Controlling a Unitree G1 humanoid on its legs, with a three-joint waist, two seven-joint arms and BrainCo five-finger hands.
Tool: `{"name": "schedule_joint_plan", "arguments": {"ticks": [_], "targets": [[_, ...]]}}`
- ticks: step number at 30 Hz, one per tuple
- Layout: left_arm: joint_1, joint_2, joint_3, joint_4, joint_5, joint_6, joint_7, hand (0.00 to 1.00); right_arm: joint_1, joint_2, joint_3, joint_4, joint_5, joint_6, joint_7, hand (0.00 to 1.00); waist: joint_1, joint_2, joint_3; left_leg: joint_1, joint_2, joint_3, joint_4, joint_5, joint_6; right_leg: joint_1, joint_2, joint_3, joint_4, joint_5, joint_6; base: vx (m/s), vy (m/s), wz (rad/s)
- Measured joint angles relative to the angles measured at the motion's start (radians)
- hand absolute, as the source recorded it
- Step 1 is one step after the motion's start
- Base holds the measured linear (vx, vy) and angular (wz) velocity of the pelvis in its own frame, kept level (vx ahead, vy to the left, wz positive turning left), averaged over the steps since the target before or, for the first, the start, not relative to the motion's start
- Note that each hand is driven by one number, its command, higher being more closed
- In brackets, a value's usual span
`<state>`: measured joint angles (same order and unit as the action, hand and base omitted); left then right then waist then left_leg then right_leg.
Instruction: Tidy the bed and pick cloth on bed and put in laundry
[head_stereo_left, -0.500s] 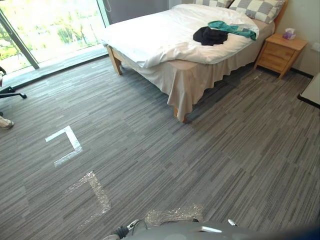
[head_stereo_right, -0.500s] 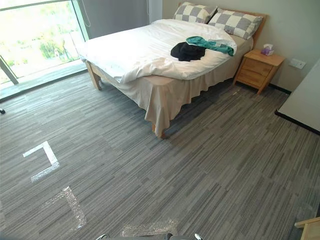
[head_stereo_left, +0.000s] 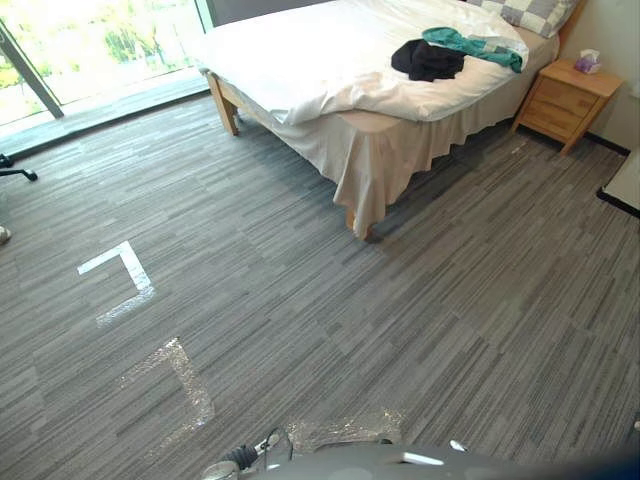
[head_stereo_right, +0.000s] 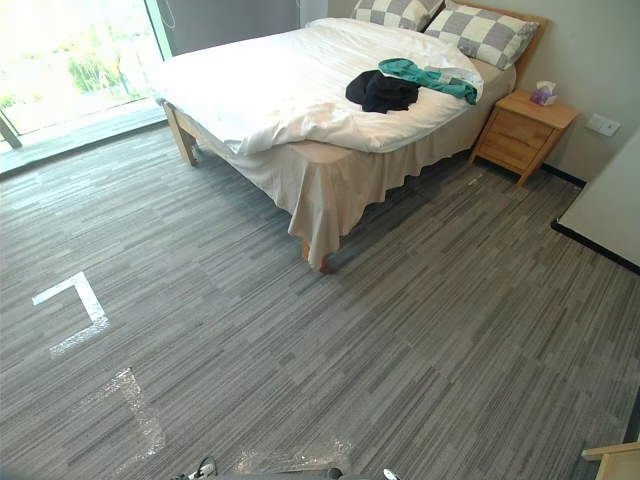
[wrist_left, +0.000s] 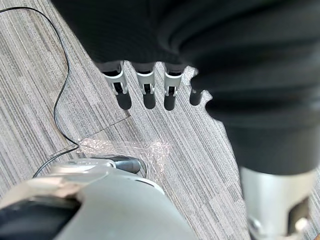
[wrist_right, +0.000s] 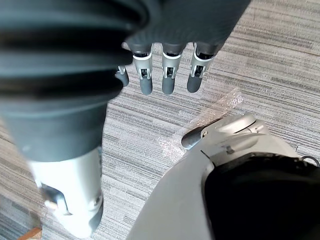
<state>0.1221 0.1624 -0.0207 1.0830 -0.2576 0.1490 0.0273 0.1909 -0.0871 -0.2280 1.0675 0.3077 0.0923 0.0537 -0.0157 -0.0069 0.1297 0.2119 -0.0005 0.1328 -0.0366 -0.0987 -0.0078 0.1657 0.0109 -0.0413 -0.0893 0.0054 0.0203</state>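
Observation:
A bed (head_stereo_left: 330, 70) with a rumpled white duvet stands across the room at the top of the eye views. On it, near the pillows, lie a black cloth (head_stereo_left: 427, 60) and a teal cloth (head_stereo_left: 470, 44) touching each other. Checked pillows (head_stereo_right: 448, 22) sit at the head. My left hand (wrist_left: 145, 87) hangs over the grey carpet, fingers straight and holding nothing. My right hand (wrist_right: 167, 75) hangs the same way, fingers relaxed and empty. Both hands are far from the bed.
A wooden nightstand (head_stereo_left: 566, 100) with a tissue box (head_stereo_left: 587, 62) stands beside the bed's head. A pale wall section (head_stereo_right: 610, 205) juts in at the right. Tape marks (head_stereo_left: 120, 285) lie on the carpet. A big window (head_stereo_left: 90, 45) runs along the far left.
The whole picture has shifted: the camera has moved toward the bed, which now shows slightly larger and higher. The cloths lie as before.

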Motion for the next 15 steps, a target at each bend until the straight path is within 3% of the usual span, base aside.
{"name": "schedule_joint_plan", "arguments": {"ticks": [8, 10, 12, 15], "targets": [[-0.001, 0.004, -0.013, 0.0, 0.012, 0.0, -0.019, 0.0, 0.001, 0.0, 0.0, -0.006, -0.018, -0.012, 0.015, 0.0, -0.001, -0.004, 0.01, 0.008, 0.0, 0.002, 0.0, -0.001, 0.001, 0.003, 0.0, 0.0, 0.01, -0.008, 0.0, -0.06, -0.035, 0.0], [-0.003, 0.004, -0.017, 0.0, 0.012, 0.002, -0.022, 0.0, 0.001, 0.0, 0.0, -0.014, -0.018, -0.014, 0.015, 0.0, -0.005, -0.006, 0.014, -0.005, 0.001, 0.005, 0.0, 0.0, 0.002, -0.044, -0.002, -0.001, 0.087, -0.046, 0.002, -0.07, -0.03, -0.01], [-0.009, 0.008, -0.017, -0.001, 0.011, 0.009, -0.024, 0.0, 0.0, 0.004, 0.001, -0.032, -0.018, -0.016, 0.011, 0.0, -0.007, -0.011, 0.034, -0.004, -0.006, 0.019, 0.0, -0.002, 0.011, -0.132, -0.017, -0.005, 0.265, -0.131, 0.027, -0.05, -0.01, -0.07], [-0.013, 0.013, -0.018, -0.001, 0.01, 0.017, -0.024, 0.0, -0.002, 0.011, 0.001, -0.038, -0.017, -0.025, 0.0, 0.0, -0.01, -0.012, 0.044, 0.003, -0.015, 0.032, 0.0, 0.002, 0.02, -0.168, -0.04, -0.038, 0.364, -0.166, 0.05, -0.05, 0.0, -0.16]]}}
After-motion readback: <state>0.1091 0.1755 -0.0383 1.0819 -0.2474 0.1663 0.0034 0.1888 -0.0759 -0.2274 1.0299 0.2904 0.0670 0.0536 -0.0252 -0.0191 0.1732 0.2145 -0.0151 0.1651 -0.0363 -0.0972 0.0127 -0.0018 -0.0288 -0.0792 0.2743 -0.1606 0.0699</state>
